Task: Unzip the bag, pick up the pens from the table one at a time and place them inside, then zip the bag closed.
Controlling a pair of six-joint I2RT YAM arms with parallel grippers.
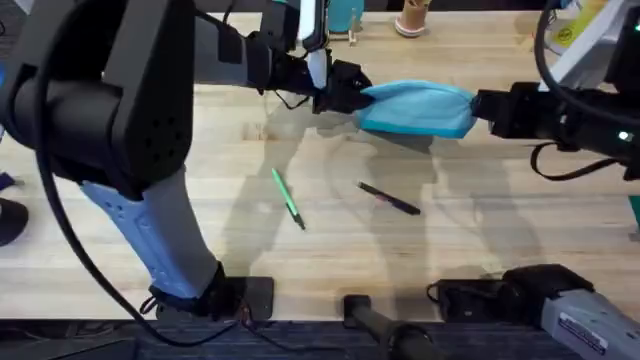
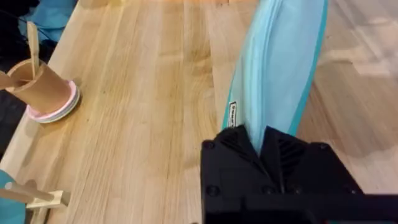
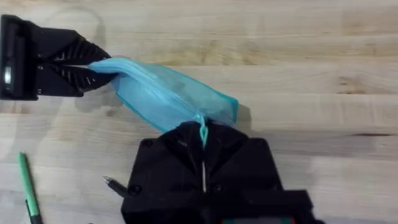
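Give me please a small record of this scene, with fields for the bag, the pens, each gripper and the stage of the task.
bag: teal pouch, held between the two grippers, above the table
left gripper: shut on one end of the bag
right gripper: shut on the zipper pull at the other end
green pen: lying on the table, nearer the arm bases than the bag
black pen: lying on the table, to the right of the green pen
stage: both pens not yet in the bag; unzipping under way or about to begin
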